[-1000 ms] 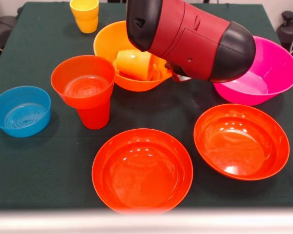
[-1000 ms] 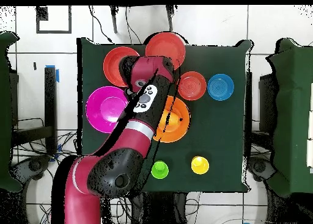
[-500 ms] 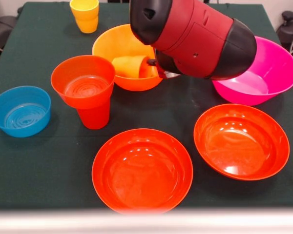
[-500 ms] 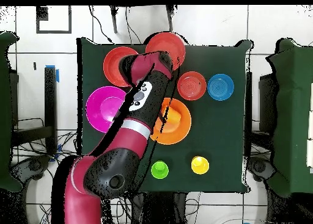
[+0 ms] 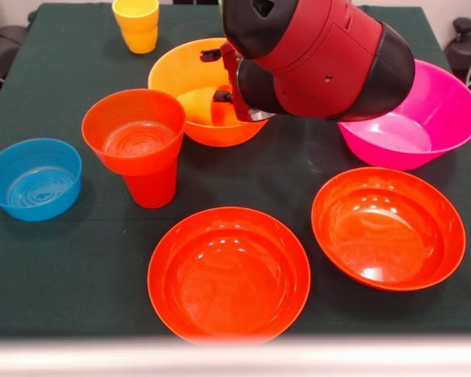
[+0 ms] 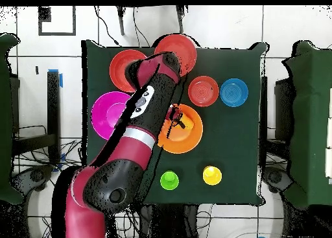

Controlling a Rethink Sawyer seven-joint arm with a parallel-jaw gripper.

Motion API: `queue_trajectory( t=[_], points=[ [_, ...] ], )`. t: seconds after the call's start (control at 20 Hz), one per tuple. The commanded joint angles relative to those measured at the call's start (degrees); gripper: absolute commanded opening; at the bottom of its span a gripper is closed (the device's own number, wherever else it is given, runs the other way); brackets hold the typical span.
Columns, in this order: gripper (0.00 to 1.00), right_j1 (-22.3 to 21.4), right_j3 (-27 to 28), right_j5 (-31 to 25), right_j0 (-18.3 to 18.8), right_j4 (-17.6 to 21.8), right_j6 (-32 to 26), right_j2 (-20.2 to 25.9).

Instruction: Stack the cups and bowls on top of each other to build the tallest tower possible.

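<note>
My gripper (image 5: 216,75) is over the large orange bowl (image 5: 173,71), with its fingers spread apart. An orange cup (image 5: 195,107) lies on its side inside that bowl, just below the lower finger (image 5: 220,96), and is not gripped. In the overhead view the gripper (image 6: 175,117) is above the same bowl (image 6: 188,135). A small red-orange bowl (image 5: 133,129) sits on an upright red-orange cup (image 5: 151,188), forming a short tower. The small blue bowl (image 5: 33,179) is to its left. A yellow cup (image 5: 136,23) stands at the far edge. A green cup (image 6: 169,179) shows only in the overhead view.
Two wide red-orange bowls (image 5: 228,271) (image 5: 388,228) sit near the front edge. The large magenta bowl (image 5: 432,118) is at the right, partly behind my arm (image 5: 322,47). The arm hides part of the table's far side.
My wrist has lifted and turned, and the fingers now show spread over the orange bowl. The orange cup has slid a little left inside the bowl and lies free.
</note>
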State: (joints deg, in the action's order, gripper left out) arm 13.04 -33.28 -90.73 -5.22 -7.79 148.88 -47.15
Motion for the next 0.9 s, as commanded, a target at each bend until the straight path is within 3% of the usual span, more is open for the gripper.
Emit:
queue_trajectory(
  t=[0.05,0.25,0.4,0.5,0.75,0.8,0.9],
  points=[
    [1.00,-2.50,-2.52,6.25,0.26,4.22,-5.74,4.76],
    [1.00,-2.50,-3.88,8.48,1.35,4.27,-5.20,6.06],
    [1.00,-3.21,-9.15,18.88,2.66,2.97,-2.60,9.99],
    [1.00,-3.62,-11.43,21.93,3.09,3.18,-3.34,11.14],
    [1.00,-3.26,-11.16,19.47,3.24,3.15,-2.46,10.16],
    [0.00,-2.60,-10.69,19.85,2.48,3.74,-1.04,8.61],
    [0.00,-2.24,-10.13,18.45,2.65,3.30,-0.29,8.32]
  ],
)
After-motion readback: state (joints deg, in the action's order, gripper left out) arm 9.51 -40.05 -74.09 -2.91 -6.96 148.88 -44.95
